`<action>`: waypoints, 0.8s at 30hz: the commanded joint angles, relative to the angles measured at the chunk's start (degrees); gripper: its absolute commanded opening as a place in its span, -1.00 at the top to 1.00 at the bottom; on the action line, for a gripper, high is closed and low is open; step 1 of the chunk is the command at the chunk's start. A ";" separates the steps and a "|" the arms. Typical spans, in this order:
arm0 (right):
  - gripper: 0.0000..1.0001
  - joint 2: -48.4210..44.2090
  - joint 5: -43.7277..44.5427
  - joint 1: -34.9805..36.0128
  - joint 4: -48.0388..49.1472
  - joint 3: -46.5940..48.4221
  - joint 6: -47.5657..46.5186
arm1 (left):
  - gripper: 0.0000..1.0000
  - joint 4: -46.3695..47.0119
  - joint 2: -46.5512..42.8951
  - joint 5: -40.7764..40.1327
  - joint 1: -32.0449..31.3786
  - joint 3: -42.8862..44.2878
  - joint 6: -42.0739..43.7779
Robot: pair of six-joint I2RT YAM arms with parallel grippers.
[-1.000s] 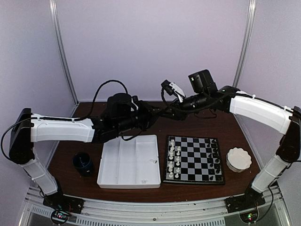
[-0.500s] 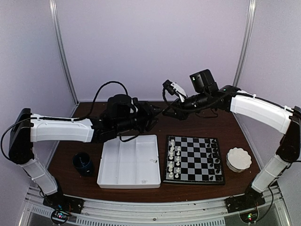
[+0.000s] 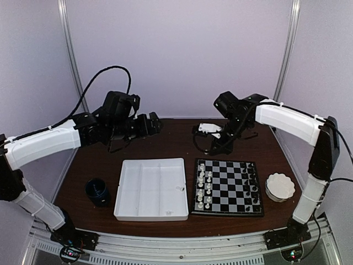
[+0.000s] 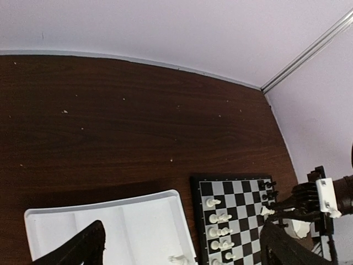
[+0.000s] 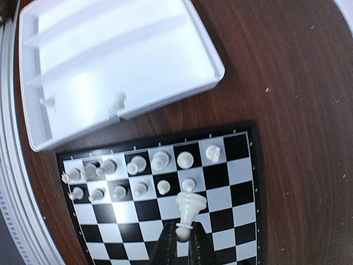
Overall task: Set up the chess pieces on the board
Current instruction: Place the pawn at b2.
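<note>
Right now my right gripper (image 5: 182, 240) is clamped shut on a white piece (image 5: 191, 205). Its long axis runs out from my fingertips toward 12 o'clock, broad end facing the board (image 5: 238, 218) below. Bare squares ending the white rows (image 5: 136, 163) lie around 1 o'clock. My left gripper (image 3: 150, 125), spread wide and empty, hangs well apart, at 10 o'clock from the board.

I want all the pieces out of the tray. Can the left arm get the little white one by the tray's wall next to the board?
Probably yes. The left gripper is open and empty, up behind the tray, and nothing covers the white piece.
</note>
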 commanded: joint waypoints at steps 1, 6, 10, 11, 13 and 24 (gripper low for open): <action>1.00 8.69 8.48 0.18 -14.92 6.99 -8.74 | -0.95 -4.13 -2.27 -4.94 -0.22 -0.66 12.81; 1.00 16.98 12.14 0.27 -19.99 14.34 -9.58 | -0.95 -3.66 -4.68 -6.00 -0.21 -3.52 15.01; 1.00 22.90 14.45 0.36 -23.23 19.44 -9.80 | -0.95 -3.59 -6.56 -6.86 -0.23 -5.43 15.32; 1.00 24.22 14.77 0.42 -24.01 20.65 -9.74 | -0.95 -3.59 -6.98 -7.09 -0.17 -5.83 15.53; 1.00 26.09 15.03 0.51 -24.91 22.49 -9.65 | -0.95 -3.57 -7.85 -7.52 -0.16 -6.46 15.77; 0.97 31.54 16.85 1.31 -27.22 26.98 -9.87 | -0.95 -3.80 -8.73 -8.66 -0.23 -8.05 16.05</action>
